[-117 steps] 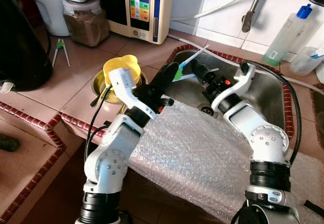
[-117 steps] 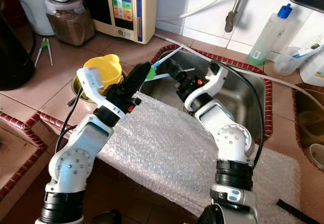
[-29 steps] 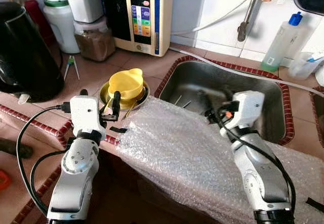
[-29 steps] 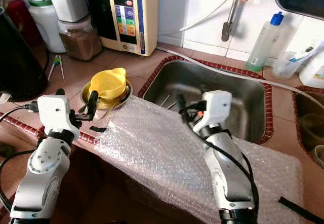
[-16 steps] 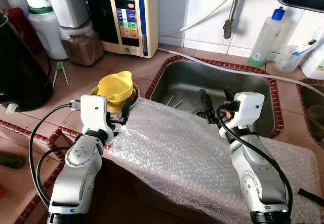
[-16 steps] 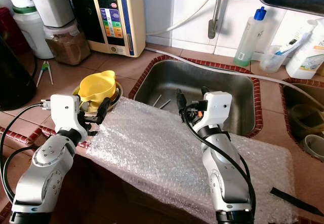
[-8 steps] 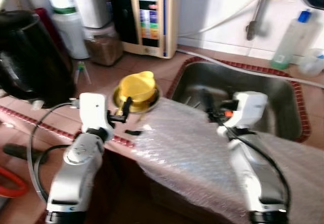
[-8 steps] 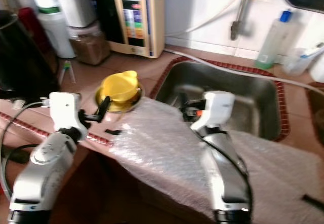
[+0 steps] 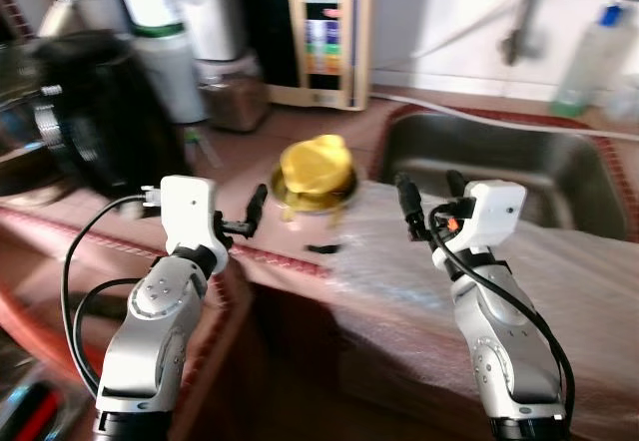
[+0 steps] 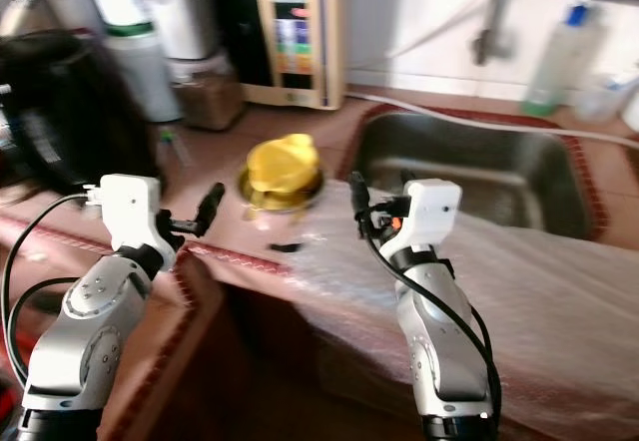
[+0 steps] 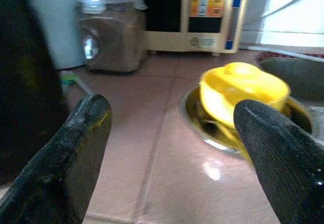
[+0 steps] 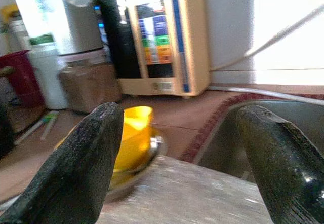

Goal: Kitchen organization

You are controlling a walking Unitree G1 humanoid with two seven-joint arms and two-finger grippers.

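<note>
yellow plastic bowl (image 9: 315,162) in a round metal dish (image 11: 223,135) sits ahead between the empty, spread-fingered left gripper (image 9: 255,207) and right gripper (image 9: 429,197).

No legible text; water purifier (image 9: 328,32) panel labels too blurred.
</note>
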